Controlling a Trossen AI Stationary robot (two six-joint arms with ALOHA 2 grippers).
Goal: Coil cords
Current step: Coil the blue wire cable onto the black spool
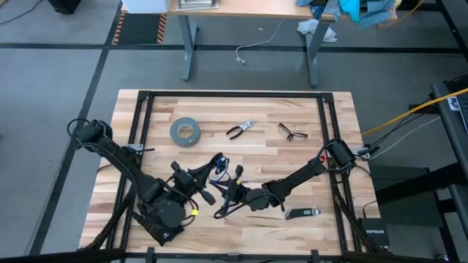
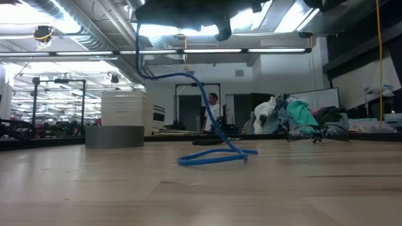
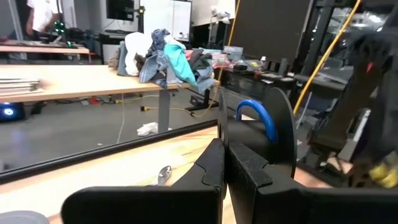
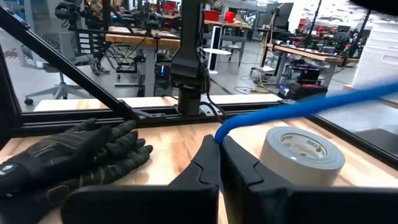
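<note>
The cords, bright blue, hang between my two grippers near the table's front middle. In the low view a blue stretch drops from above, and its lower loop lies on the wood. My left gripper is shut; a blue arc of cord shows just past its fingertips. My right gripper is shut on the blue cord. Both grippers point about level. My left gripper is shut with the blue arc right beside its fingertips. The fingers themselves hide the place of contact, so the part held cannot be told. My right gripper pinches the blue cord between its two fingertips. From there the cord runs up and away, clear of the table.
A grey tape roll lies at the far left of the table, also near my right gripper. Pliers and glasses lie at the far side, and a small dark tool at the near right. Black gloves lie on the wood.
</note>
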